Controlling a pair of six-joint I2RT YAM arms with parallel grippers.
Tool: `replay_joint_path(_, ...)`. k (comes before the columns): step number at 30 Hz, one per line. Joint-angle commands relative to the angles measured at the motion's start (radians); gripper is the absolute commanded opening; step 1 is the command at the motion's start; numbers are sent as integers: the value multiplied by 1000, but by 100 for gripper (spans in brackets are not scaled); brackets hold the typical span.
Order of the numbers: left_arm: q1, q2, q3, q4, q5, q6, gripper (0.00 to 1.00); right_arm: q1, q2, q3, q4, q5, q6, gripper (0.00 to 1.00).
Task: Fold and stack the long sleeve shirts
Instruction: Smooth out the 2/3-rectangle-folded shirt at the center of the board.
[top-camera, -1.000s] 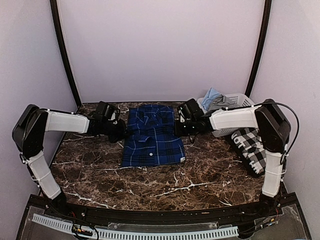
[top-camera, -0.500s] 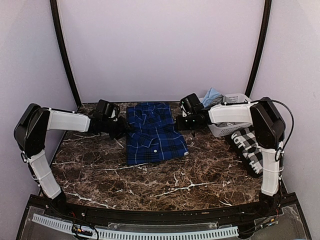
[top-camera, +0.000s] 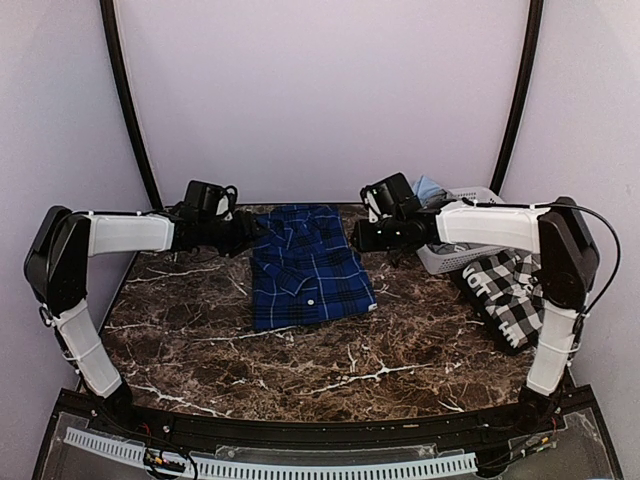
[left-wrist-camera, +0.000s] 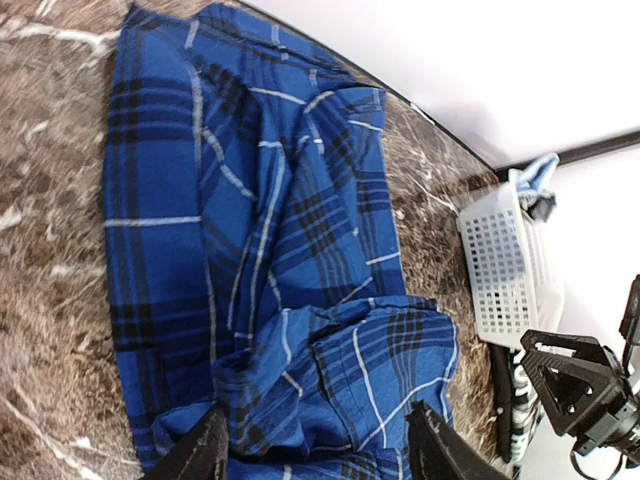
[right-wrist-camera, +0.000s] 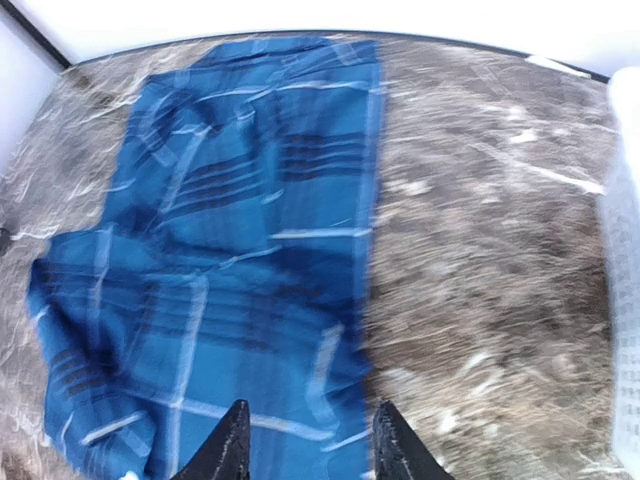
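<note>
Top external view: the blue plaid shirt (top-camera: 308, 268) lies folded on the dark marble table (top-camera: 200, 335), toward the far middle, between the two arms. The left gripper (top-camera: 248, 232) hangs at the shirt's far left corner and the right gripper (top-camera: 357, 236) at its far right corner. From here both pairs of fingertips are dark against dark, and their gap cannot be read. The left wrist view settles it for that side: the left gripper (left-wrist-camera: 320, 455) has its fingers (left-wrist-camera: 205, 452) spread apart with nothing pinched, only their tips showing at the bottom edge above a rumpled fold of the blue plaid shirt (left-wrist-camera: 250, 220). The right wrist view is smeared with blur, yet the right gripper (right-wrist-camera: 312, 450) also shows two separated tips over the edge of the blue plaid shirt (right-wrist-camera: 230, 230), gripping nothing. The black-and-white check shirt (top-camera: 505, 290) lies at the table's right side, partly covered by the right arm. Just behind it stands a white basket (top-camera: 440, 262), also half hidden by that arm, with a light blue cloth (top-camera: 428, 188) poking out. In the right wrist view the basket (right-wrist-camera: 625, 250) is cut off by the frame's edge.
</note>
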Motion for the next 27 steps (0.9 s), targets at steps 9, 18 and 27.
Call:
replay_joint_path(9, -28, -215, -149, -69, 34, 57, 26, 34, 86, -23, 80, -128, -12, 17)
replay_joint_path(18, -133, -332, -347, -81, -4, 10, 17, -52, 291, 175, 28, -196, -52, 13)
replay_joint_path(27, -218, -195, -320, 10, 48, -4, 16, -74, 320, 252, -32, -185, -54, 14)
